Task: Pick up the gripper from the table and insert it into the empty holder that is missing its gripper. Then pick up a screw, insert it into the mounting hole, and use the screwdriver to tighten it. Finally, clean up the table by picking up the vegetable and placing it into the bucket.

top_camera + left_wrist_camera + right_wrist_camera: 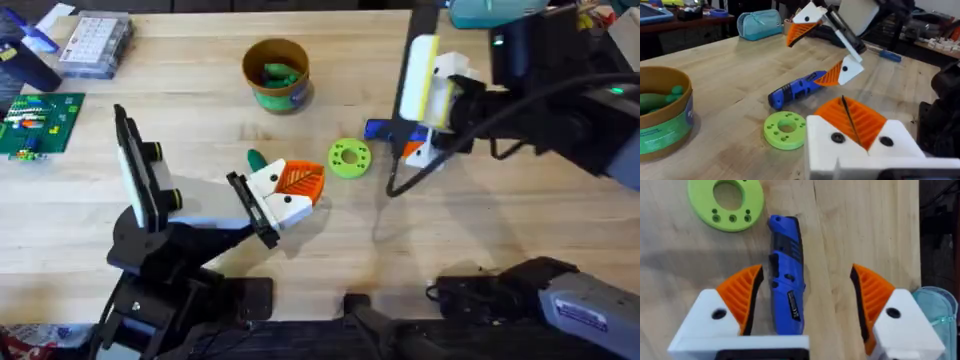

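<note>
Tabletop: right hand [805,297] spread astride screwdriver [786,275]

A pale wooden butcher-block table [200,120] is stretching across the room, its planks catching soft, even light. A clear plastic compartment box [95,45] and a green circuit board [38,122] are sitting at its far left corner. On the table's far edge, a light-blue zippered pouch [759,23] is lying near a dark side bench [675,25] crowded with clutter.
</note>
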Robot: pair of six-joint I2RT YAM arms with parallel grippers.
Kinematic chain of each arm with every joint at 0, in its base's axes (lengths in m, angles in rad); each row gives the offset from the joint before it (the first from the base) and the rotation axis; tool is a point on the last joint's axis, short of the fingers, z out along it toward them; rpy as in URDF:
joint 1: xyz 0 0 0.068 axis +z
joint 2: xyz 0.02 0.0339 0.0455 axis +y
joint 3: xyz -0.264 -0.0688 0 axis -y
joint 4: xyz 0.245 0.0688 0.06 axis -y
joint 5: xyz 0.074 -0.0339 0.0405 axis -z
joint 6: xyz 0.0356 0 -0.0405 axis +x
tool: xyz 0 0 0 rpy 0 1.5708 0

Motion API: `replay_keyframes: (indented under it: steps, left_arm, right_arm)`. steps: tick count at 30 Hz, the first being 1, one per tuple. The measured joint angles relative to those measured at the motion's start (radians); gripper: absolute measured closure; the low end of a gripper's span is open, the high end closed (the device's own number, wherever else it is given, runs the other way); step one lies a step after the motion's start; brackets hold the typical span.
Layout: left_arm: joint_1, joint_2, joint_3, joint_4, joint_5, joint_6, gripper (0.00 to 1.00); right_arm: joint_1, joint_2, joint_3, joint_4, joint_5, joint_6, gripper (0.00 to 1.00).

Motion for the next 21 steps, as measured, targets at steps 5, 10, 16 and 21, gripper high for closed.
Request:
replay_keyframes:
  steps: [5, 10, 16, 21]
  left_arm:
    - [0.000, 0.000, 0.000, 0.000, 0.000, 0.000, 0.987]
    - [0.000, 0.000, 0.000, 0.000, 0.000, 0.000, 0.987]
    - [0.000, 0.000, 0.000, 0.000, 0.000, 0.000, 0.987]
    - [0.000, 0.000, 0.000, 0.000, 0.000, 0.000, 0.987]
  right_arm:
    - [0.000, -0.140, 0.000, -0.123, -0.092, 0.141, 0.006]
    - [0.000, -0.226, 0.000, -0.156, -0.242, 0.332, 0.006]
    - [0.000, -0.253, 0.000, -0.149, -0.435, 0.453, 0.006]
    - [0.000, -0.253, 0.000, -0.155, -0.502, 0.483, 0.007]
